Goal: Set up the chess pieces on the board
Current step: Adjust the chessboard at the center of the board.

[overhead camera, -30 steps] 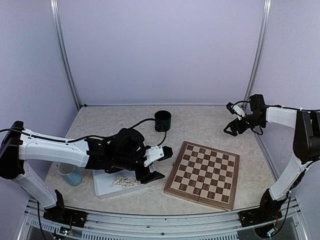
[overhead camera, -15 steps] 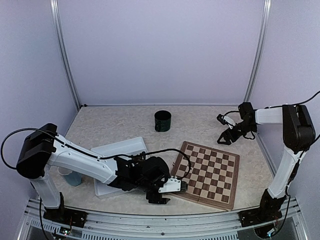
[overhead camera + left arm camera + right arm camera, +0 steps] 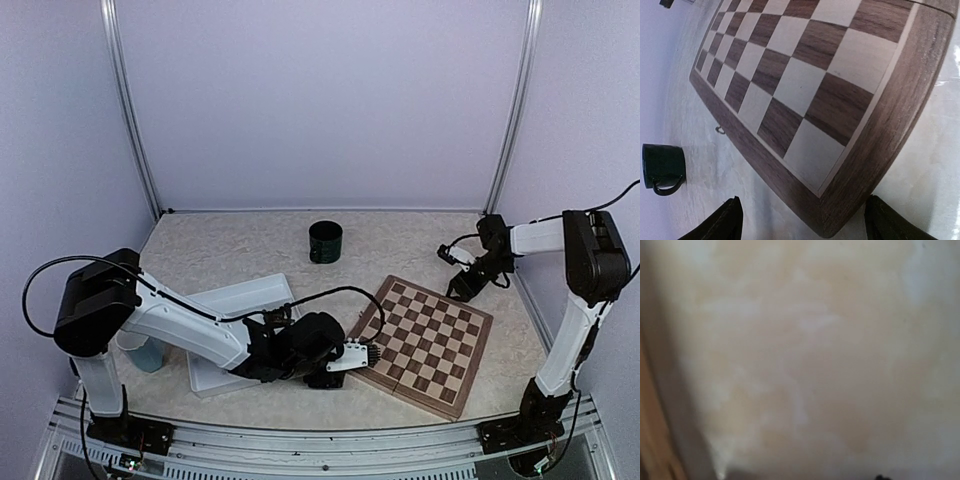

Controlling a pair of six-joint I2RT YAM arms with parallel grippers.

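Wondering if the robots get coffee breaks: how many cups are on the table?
2. A dark green handled mug stands at the back centre; a pale blue translucent cup sits near left, partly behind the white left arm. That arm could hide more.

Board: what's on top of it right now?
Nothing stands on the board; its visible squares are bare. From above, the left pincer covers the left corner, but the left wrist view shows bare squares there too.
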